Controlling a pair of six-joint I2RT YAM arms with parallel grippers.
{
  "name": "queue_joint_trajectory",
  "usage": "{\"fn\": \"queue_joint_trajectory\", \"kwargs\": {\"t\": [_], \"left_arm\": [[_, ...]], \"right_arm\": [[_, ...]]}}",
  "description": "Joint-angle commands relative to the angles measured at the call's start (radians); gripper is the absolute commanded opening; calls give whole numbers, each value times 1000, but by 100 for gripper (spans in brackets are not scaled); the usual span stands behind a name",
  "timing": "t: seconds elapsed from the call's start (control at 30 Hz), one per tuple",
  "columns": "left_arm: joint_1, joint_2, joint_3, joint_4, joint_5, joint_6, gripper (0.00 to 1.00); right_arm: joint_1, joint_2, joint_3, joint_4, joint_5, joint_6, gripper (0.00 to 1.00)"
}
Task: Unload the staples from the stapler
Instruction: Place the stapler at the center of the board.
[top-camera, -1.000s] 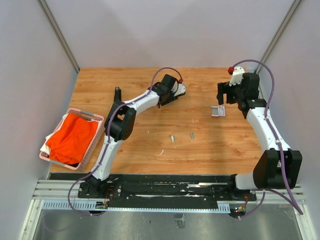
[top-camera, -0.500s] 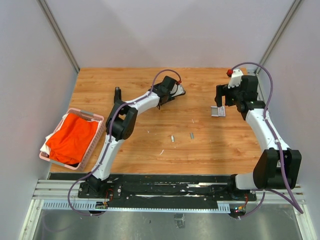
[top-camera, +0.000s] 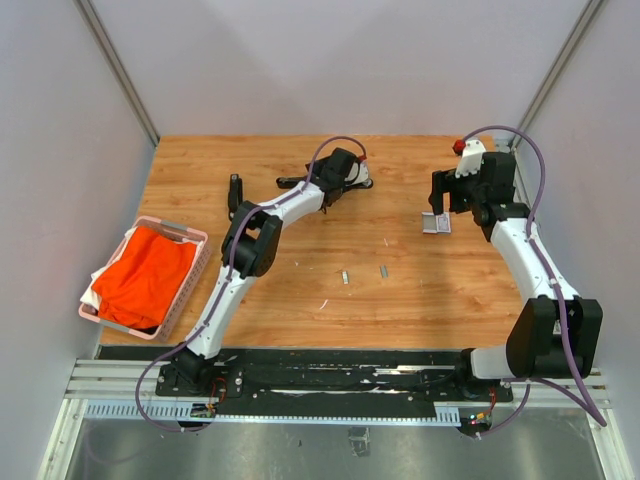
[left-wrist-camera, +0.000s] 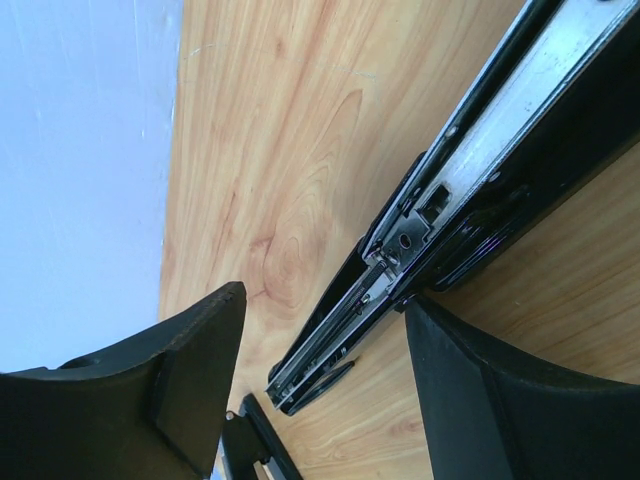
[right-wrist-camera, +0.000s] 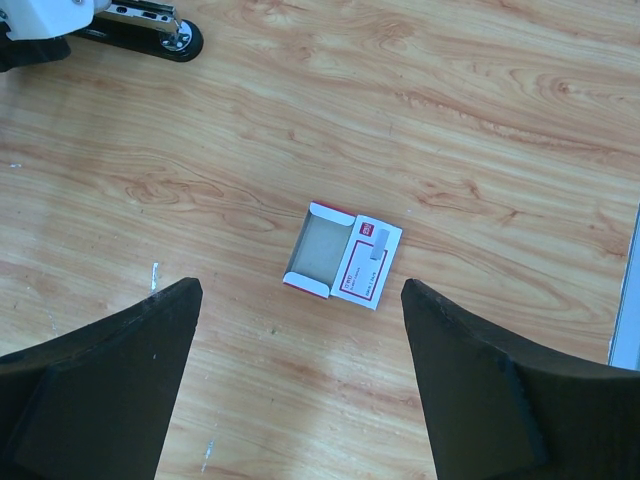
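Prob mid-unload: L end effector apart by open stapler, bench 12 o'clock; R end effector apart. Next: clamp it, tip out.

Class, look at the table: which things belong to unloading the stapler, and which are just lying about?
Part of the job:
- the opened stapler
- the staples, loose strips on the table
- the left gripper, open at the stapler

Just lying about:
- the white box with red print, open
- the pink basket
- the orange cloth in it
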Motion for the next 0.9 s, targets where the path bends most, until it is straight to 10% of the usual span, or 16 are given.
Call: {"fn": "queue_joint_trajectory", "kwargs": {"t": [0.0, 0.57, 0.87], "left_arm": [[3, 19, 18, -10, 5, -17, 70], [103, -623, -523, -63, 21, -219, 99], [330, -752, -737, 125, -48, 32, 98]], "right_arm": [[-32, -7, -13, 20, -15, 5, 84], [-36, -38, -32, 31, -110, 23, 84], [-34, -53, -42, 41, -161, 54, 84]]}}
